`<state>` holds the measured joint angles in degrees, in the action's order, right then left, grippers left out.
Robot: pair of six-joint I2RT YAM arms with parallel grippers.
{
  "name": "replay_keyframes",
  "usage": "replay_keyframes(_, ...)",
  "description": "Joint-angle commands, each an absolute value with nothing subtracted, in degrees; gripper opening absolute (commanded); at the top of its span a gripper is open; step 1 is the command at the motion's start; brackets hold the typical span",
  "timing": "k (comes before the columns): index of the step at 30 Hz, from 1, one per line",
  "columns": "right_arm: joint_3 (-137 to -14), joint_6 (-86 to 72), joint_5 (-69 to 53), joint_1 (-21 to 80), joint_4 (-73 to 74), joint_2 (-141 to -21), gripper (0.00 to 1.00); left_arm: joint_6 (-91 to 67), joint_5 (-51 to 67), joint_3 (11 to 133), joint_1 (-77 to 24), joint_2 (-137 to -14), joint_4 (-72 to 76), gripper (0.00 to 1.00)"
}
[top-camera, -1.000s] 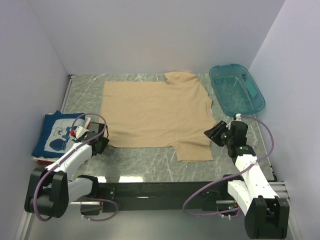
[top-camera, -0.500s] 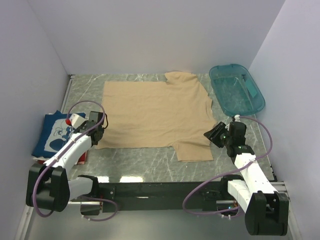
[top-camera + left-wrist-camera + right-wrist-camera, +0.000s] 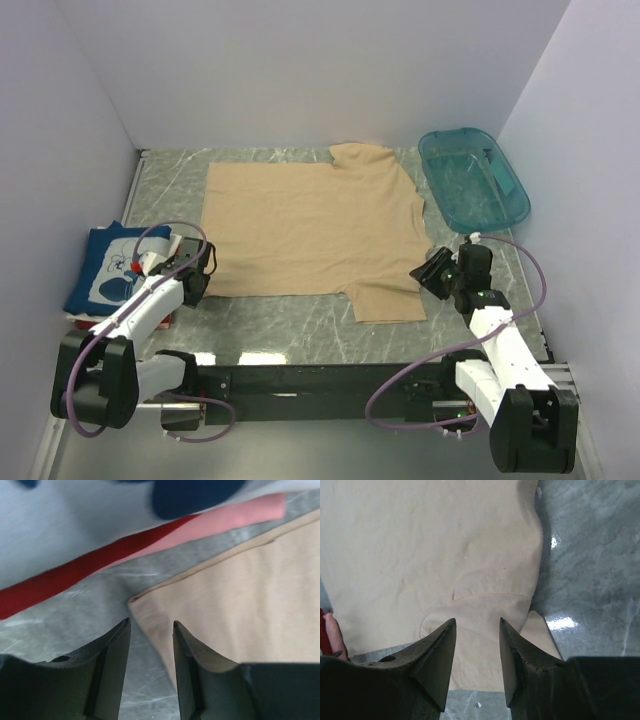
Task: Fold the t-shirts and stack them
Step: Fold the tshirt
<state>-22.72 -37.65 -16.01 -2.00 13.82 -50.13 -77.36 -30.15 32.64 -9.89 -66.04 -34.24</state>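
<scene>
The tan t-shirt (image 3: 310, 225) lies spread flat in the middle of the table, one sleeve toward the back and one toward the front right. At the left, the folded navy t-shirt (image 3: 105, 270) with white print rests on the red t-shirt (image 3: 100, 557). My left gripper (image 3: 195, 275) hovers open at the tan t-shirt's near left corner (image 3: 135, 600), nothing between its fingers. My right gripper (image 3: 440, 270) is open over the near right sleeve (image 3: 480, 610), holding nothing.
A teal plastic tub (image 3: 472, 178) stands at the back right, beside the shirt's right edge. Grey walls close the table on the left, back and right. Bare marble tabletop (image 3: 300, 320) runs along the front, between the shirt and the arm bases.
My left gripper swung toward the back, narrowed its jaws, then came back to the shirt's near left corner and reopened. The corner shifted slightly left. The right arm barely moved.
</scene>
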Motion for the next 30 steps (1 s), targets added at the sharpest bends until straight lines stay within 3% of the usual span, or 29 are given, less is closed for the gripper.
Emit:
replay_keyframes(1, -25.58, -37.70, -13.71, -1.67, 16.26, -48.17, 0.47, -82.08, -29.53, 32.52, -9.76, -65.39, -37.79, 0.45)
replay_keyframes(18, -25.14, -37.18, -15.21, -1.76, 15.82, -49.48, 0.46, -84.90, -30.58, 34.01, -8.44, -73.65, -36.65, 0.42)
replay_keyframes(20, -25.22, -37.27, -15.21, -1.76, 15.99, -49.48, 0.46, -84.81, -30.67, 34.19, -8.26, -74.96, -36.30, 0.37)
replay_keyframes(23, -25.31, -37.09, -14.68, -1.76, 16.61, -49.05, 0.46, -84.55, -31.29, 34.28, -8.17, -76.37, -35.77, 0.16)
replay_keyframes(26, -25.23, -37.26, -14.15, -1.84, 17.49, -48.34, 0.46, -84.29, -31.90, 34.80, -8.00, -76.47, -36.38, 0.03)
replay_keyframes(30, -25.31, -37.97, -13.36, -1.85, 19.59, -47.90, 0.46, -82.71, -32.87, 35.68, -7.91, -74.36, -37.09, 0.01)
